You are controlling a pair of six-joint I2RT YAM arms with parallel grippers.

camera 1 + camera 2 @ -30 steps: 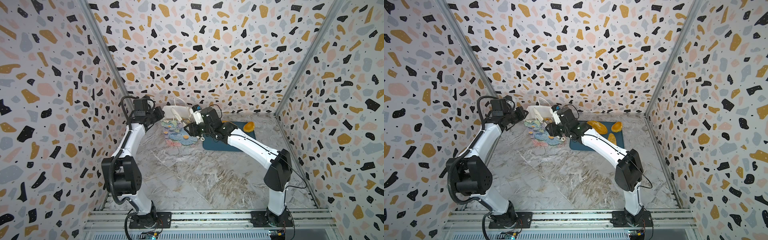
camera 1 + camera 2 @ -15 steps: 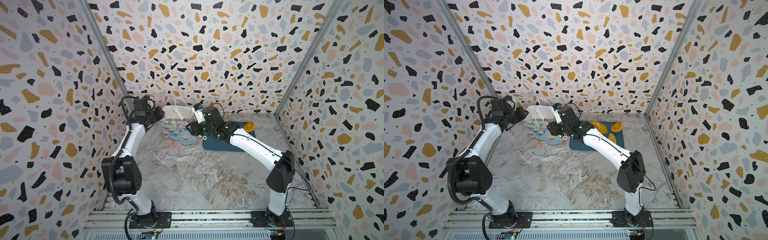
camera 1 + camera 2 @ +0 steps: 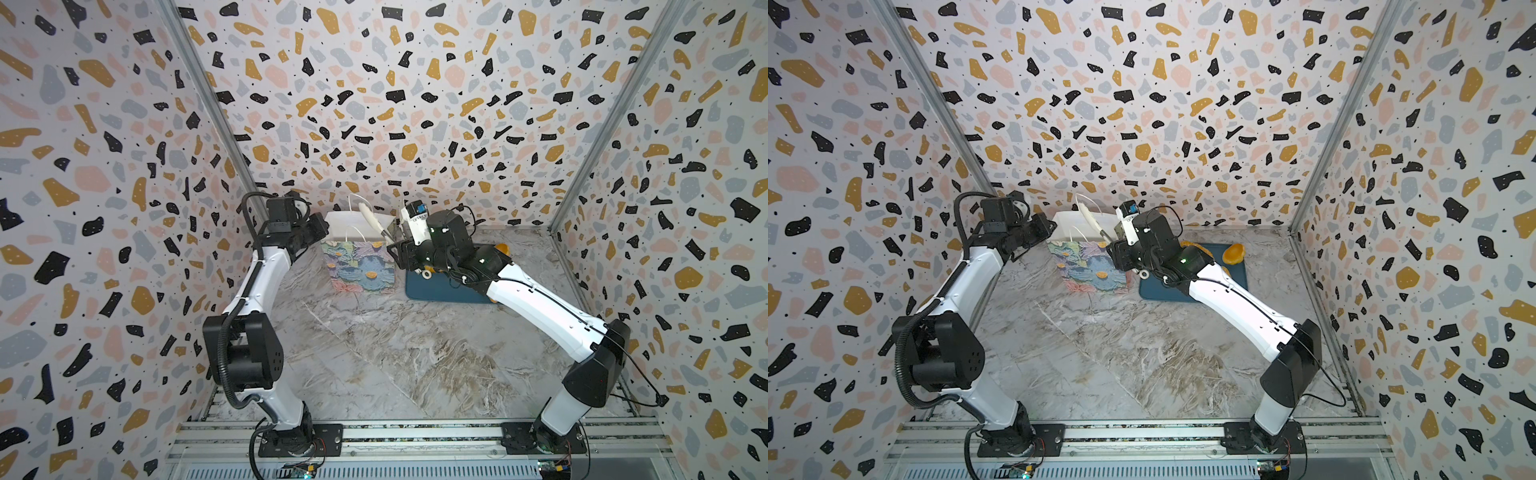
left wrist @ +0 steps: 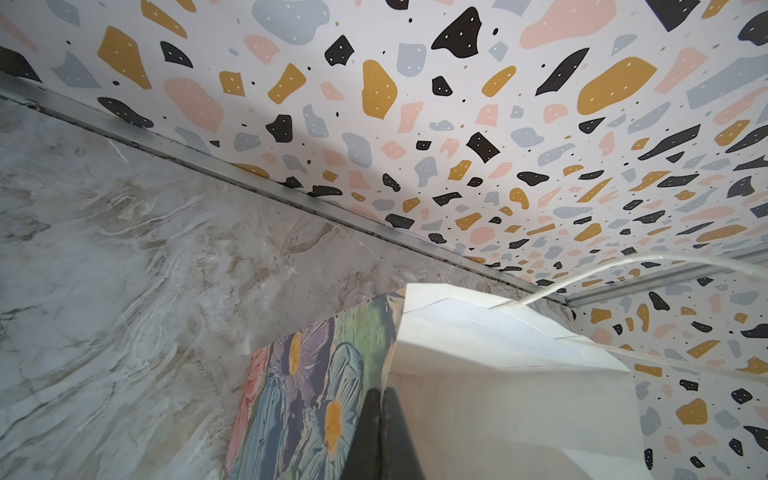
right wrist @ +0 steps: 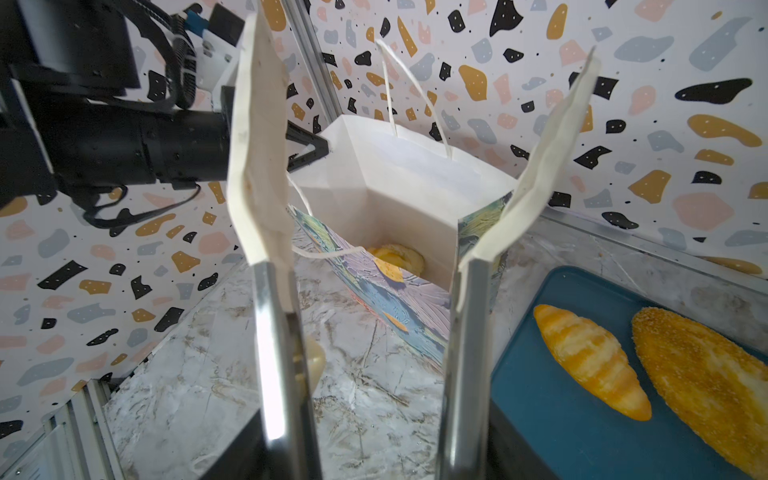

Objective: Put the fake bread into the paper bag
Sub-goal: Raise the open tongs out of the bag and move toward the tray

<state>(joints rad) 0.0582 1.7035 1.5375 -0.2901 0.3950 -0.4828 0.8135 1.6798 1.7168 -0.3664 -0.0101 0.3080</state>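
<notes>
- Right arm has drawn back toward the right of both top views over the last second. Its elbow now lies farther toward the lower right.
- Bag [image 3: 360, 266] stands upright on the counter [image 3: 395, 353], just above the centre of the frame. Its mouth opens upward and its flowered face is toward the camera.
- Left pincer [image 4: 381, 395] is clenched on the bag's left rim, with a finger on either side of the paper.
- Right pincer [image 5: 419, 62] is released and empty. Its fingers are well apart and aimed at the bag's mouth.
- One bread [image 5: 395, 259] lies at the bottom of the bag; its long axis cannot be told.
- Tray [image 5: 561, 436] lies just right of the bag. On it a croissant [image 5: 590, 361] and a speckled loaf [image 5: 706, 390] lie flat, side by side, with their long axes parallel.
- A bun [image 3: 1233, 253] sits near the tray's upper right corner in a top view, well apart from the bag.
</notes>
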